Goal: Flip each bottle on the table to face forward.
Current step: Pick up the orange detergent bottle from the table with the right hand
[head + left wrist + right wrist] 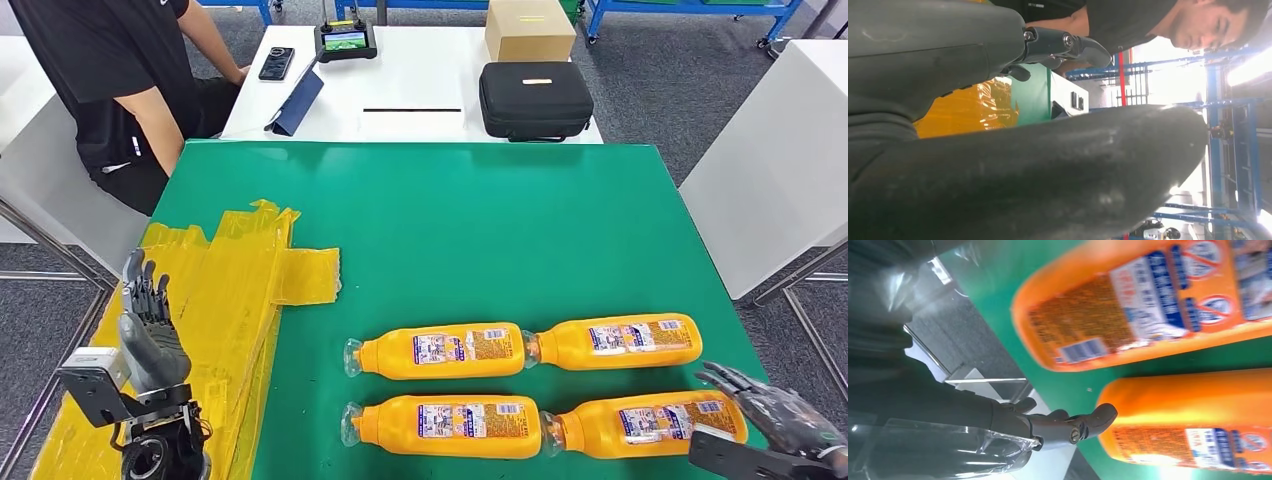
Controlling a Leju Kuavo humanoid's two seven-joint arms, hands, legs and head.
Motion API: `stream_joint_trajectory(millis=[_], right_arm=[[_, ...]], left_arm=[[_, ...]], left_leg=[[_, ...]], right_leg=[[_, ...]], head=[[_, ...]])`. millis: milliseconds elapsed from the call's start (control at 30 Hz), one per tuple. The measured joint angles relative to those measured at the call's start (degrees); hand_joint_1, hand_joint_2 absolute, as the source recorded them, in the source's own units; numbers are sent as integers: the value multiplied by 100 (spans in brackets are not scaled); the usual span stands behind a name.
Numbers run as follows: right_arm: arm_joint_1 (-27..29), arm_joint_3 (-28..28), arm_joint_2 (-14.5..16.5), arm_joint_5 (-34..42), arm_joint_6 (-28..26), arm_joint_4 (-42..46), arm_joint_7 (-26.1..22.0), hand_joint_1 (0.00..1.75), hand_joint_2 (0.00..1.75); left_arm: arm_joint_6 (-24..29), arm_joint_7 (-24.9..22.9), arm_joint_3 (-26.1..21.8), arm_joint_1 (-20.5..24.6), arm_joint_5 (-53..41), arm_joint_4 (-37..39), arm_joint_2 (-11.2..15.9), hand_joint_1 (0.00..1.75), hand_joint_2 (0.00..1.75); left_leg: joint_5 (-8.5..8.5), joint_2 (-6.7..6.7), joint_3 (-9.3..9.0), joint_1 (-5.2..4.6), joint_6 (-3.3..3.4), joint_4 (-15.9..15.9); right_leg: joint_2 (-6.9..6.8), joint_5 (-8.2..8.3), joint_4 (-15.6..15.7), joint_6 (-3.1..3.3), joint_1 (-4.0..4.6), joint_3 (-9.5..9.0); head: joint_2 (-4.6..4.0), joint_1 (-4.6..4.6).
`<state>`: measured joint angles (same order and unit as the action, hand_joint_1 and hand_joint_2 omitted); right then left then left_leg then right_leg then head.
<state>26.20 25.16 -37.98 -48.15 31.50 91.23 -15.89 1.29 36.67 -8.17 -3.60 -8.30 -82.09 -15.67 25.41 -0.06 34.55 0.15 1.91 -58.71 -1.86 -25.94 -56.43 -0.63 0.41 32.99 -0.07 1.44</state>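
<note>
This looks like a robot test lab or workshop. A green work table (pixel 480 220) stands on grey carpet, with yellow tape (pixel 230 290) stuck over one corner. Behind it, a person (pixel 120 80) sits at a white desk (pixel 420 85) holding a handheld controller (pixel 345 41), a black equipment case (pixel 535 100) and a cardboard box (pixel 529 29). Blue metal racks (pixel 690 10) line the back.

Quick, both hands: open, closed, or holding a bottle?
Left hand: open, fingers apart, holding nothing, raised over the yellow sheet.
Right hand: open, holding nothing, fingers just at the base of the near right bottle.
</note>
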Motion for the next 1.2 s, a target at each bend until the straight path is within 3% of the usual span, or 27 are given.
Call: stream_joint_trajectory(millis=[167,433,567,833,967,1200], right_arm=[[-308,-597,42,-100,-173,-329,74,0,175],[-285,-974,-5,27,-134,-464,239,0,175],[-277,-1165,-90,35,-24,-557,394,175,175],[38,-1210,-221,181,48,-496,642,175,175],[244,-1065,-60,-36,58,-337,698,175,175],[1103,-489,273,-213,429,415,672,175,175]], left_arm=[[11,-91,111,32,35,0,4,0,0],[27,-151,232,109,133,2,26,0,0],[78,-153,281,145,198,13,37,0,0],[175,-155,392,181,229,82,44,0,0],[201,-148,439,205,221,144,43,0,0],[225,-93,540,354,213,374,42,0,0]], left_leg=[[-2,-3,-1,0,1,0],[-2,-9,1,0,2,0],[-2,-9,0,0,2,-1],[-1,-9,-9,0,3,-1],[-1,-11,-18,0,3,-2],[3,-14,-14,2,5,0]], right_leg=[[-6,0,0,0,0,-1],[-9,0,0,0,0,1],[-10,0,0,0,0,0],[-10,0,1,0,0,-7],[-12,-6,3,-9,0,-10],[-19,-12,1,-17,0,-15]], head=[[0,1],[0,0],[0,-1],[0,-1],[0,-1],[0,1]])
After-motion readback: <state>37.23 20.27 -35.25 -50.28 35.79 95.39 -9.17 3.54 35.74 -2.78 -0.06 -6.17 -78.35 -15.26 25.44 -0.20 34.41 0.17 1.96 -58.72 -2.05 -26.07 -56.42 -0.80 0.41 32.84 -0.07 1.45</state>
